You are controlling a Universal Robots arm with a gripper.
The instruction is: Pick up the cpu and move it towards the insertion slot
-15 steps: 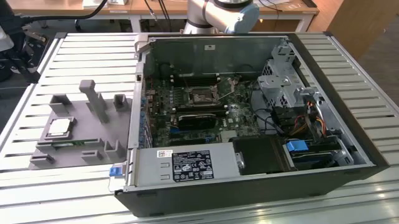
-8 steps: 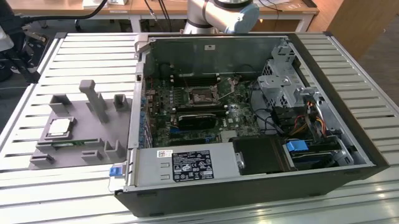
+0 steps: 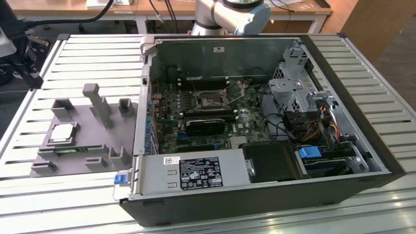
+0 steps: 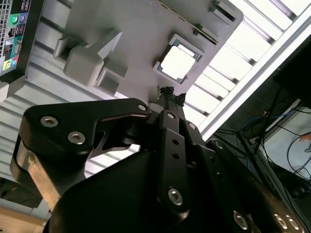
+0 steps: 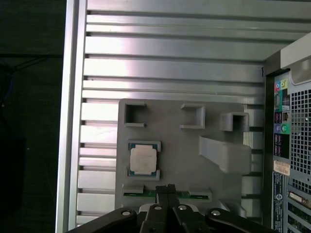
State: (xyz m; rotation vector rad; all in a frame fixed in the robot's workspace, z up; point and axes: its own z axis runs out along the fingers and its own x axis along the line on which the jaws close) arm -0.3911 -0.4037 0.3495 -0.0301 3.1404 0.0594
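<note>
The cpu (image 3: 63, 132) lies flat in a square recess of the grey plastic fixture (image 3: 97, 144), at the exterior view's left of the open computer case. Its silvery top also shows in both wrist views (image 5: 143, 159) (image 4: 177, 63). My gripper (image 5: 165, 188) hangs well above the fixture, off to one side of the cpu and apart from it. Its black fingertips (image 4: 171, 93) are pressed together with nothing between them. The insertion slot (image 3: 211, 100) is the shiny-framed square socket on the motherboard inside the case.
The computer case (image 3: 260, 195) lies open on a slatted metal table (image 3: 383, 92). Upright grey posts (image 3: 97, 105) rise from the fixture, and a thin green memory strip (image 5: 131, 195) rests along its edge. Drive cages and cables (image 3: 312, 112) crowd the case's right side.
</note>
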